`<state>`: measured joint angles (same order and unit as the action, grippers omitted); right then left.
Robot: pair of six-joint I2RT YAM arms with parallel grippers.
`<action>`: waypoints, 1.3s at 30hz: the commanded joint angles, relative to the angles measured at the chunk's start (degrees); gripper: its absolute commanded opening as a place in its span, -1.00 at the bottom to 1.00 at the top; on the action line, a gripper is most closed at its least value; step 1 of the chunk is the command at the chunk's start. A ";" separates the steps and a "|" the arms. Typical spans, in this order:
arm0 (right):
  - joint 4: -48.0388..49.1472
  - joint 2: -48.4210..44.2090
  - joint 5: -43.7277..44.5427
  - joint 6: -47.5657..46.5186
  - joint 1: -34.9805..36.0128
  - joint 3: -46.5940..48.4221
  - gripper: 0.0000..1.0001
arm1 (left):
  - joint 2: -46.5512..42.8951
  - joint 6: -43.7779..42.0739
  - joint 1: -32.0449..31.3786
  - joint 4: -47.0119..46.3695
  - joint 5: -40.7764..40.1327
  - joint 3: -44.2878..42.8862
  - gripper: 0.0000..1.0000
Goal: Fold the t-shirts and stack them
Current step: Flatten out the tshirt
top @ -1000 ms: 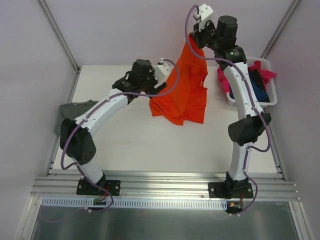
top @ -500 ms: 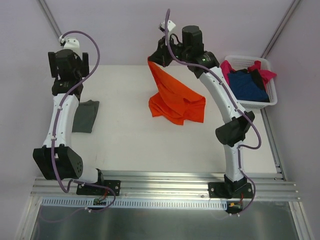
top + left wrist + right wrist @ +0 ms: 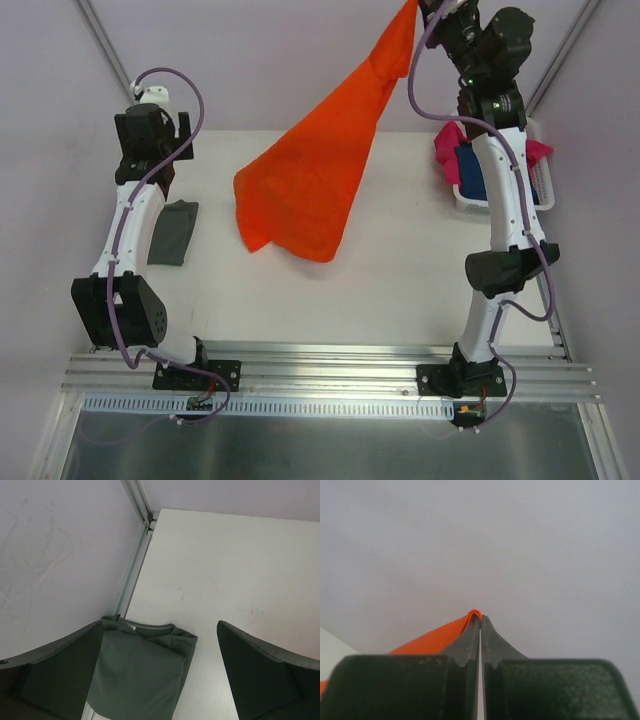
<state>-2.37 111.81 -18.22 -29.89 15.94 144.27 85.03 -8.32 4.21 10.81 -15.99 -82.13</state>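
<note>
Right jaws pressed together, pinching a corner of the orange t-shirt (image 3: 310,190) up high; the cloth hangs down-left from them over the table (image 3: 300,300). Left jaws spread wide and empty, with the folded grey-green t-shirt (image 3: 140,675) just below them. Pink t-shirt (image 3: 447,150) and navy t-shirt (image 3: 466,172) sit in the basket (image 3: 547,198) below the right jaws.

Right wrist view: my right jaws hide most of the orange t-shirt (image 3: 432,639); only a sliver shows at their left. Left wrist view: the grey-green t-shirt (image 3: 145,670), below and between my left jaws, is cut by the lower edge. Top view: my right jaws' tips leave the frame.
</note>
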 commanded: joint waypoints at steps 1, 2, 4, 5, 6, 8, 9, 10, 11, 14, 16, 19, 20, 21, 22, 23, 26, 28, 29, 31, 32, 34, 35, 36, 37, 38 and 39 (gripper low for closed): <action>-8.39 3.76 11.33 -17.10 -3.37 -11.07 -0.99 | 0.57 1.11 -1.04 -1.23 2.10 -2.95 0.96; -12.01 4.29 11.88 -18.09 -4.42 -12.07 -0.99 | 0.83 1.02 -1.22 -1.32 2.28 -3.12 0.96; -18.43 5.69 13.72 -18.80 -5.22 -13.39 -0.99 | 0.92 -0.29 -1.83 -1.23 2.97 -3.30 0.96; -26.90 7.96 14.43 -20.54 -5.05 -12.70 -0.99 | 0.75 -1.51 -3.14 -1.14 4.46 -3.22 0.96; -30.90 8.86 14.26 -19.95 -5.13 -12.43 -0.99 | 0.57 -2.92 -4.02 -1.23 5.34 -2.95 0.96; -36.82 8.26 11.11 -18.19 -5.05 -17.05 -0.99 | 0.05 -11.25 -9.96 -0.44 7.63 -1.12 0.95; -37.35 7.47 9.88 -16.62 -4.96 -19.79 -0.99 | -0.13 -15.02 -12.53 0.00 8.07 0.03 0.96; -37.27 6.68 7.61 -16.26 -4.70 -22.08 -0.99 | -0.31 -22.81 -15.86 0.79 7.90 1.34 0.96; -37.09 5.19 6.89 -16.17 -3.91 -25.23 -0.99 | -0.92 -26.71 -18.59 1.05 7.82 4.84 0.96; -38.32 3.51 1.01 -14.68 -3.11 -25.27 -0.99 | -2.76 -31.94 -25.91 0.62 7.90 9.95 0.96; -41.55 2.19 -6.54 -13.88 -3.02 -23.08 -0.99 | -3.12 -25.22 -26.18 0.44 7.38 9.62 0.92; -47.52 -0.88 -14.90 -14.66 -2.06 -19.30 -0.99 | -1.89 -17.30 -24.43 0.00 0.38 5.68 0.89; -49.81 -1.94 -16.66 -15.63 -0.75 -18.50 -0.99 | -1.89 -15.17 -23.12 -0.26 -0.53 4.97 0.89; -52.18 -2.90 -18.68 -17.03 0.13 -17.45 -0.99 | -2.06 -13.15 -21.62 -0.35 -0.71 4.09 0.88; -55.08 -5.35 -19.39 -17.91 0.92 -17.61 -0.99 | -2.15 -9.56 -17.87 -0.35 -0.97 2.43 0.88; -55.89 -6.50 -20.27 -18.01 2.15 -18.14 -0.99 | -1.81 -8.31 -16.26 -0.44 -1.06 1.54 0.89; -58.53 -8.80 -24.83 -14.61 4.96 -15.96 -0.99 | -0.93 -6.98 -10.46 -0.44 -1.67 -1.01 0.93; -58.63 -8.28 -31.59 -9.69 6.72 -6.44 -0.99 | -0.40 -5.58 -7.82 -0.53 -2.12 -1.89 0.95; -57.58 -6.53 -34.23 -7.40 8.99 -2.19 -0.99 | 0.39 -5.22 -5.46 -0.61 -2.64 -2.94 0.96; -33.95 -6.86 -38.46 9.94 10.77 -0.12 -0.99 | 1.01 -5.30 -4.56 -0.53 -3.34 -4.09 0.96; -20.79 -8.69 -37.78 17.68 11.21 -7.87 -0.99 | 1.36 -5.39 -2.47 -0.44 -3.35 -4.27 0.97; -8.73 -6.01 -26.86 16.59 12.44 -8.92 -0.99 | 1.62 -5.05 -1.40 -0.35 -4.40 -5.32 0.97; -10.44 -2.86 -23.22 11.83 12.44 -3.78 -0.99 | 1.54 -4.96 -0.96 -0.18 -4.58 -5.58 0.98; -11.94 5.35 -18.48 8.91 11.66 -1.82 -0.99 | 1.28 -5.04 -0.43 -0.09 -4.58 -5.76 0.98; -14.91 9.44 -9.82 4.88 10.35 0.64 -1.00 | 0.84 -5.04 -0.43 -0.09 -4.14 -5.76 0.98; -17.47 13.31 -6.95 3.27 7.20 2.84 -0.99 | 0.05 -4.96 -0.17 0.00 -3.79 -5.50 0.97; -20.71 19.96 -2.31 1.00 5.95 5.56 -0.99 | -0.39 -4.95 -0.25 -0.08 -3.18 -5.41 0.98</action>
<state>-21.50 115.09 -37.74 -24.71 27.51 147.94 86.30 -14.52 3.81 11.49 -18.70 -85.47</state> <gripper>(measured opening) 0.009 0.987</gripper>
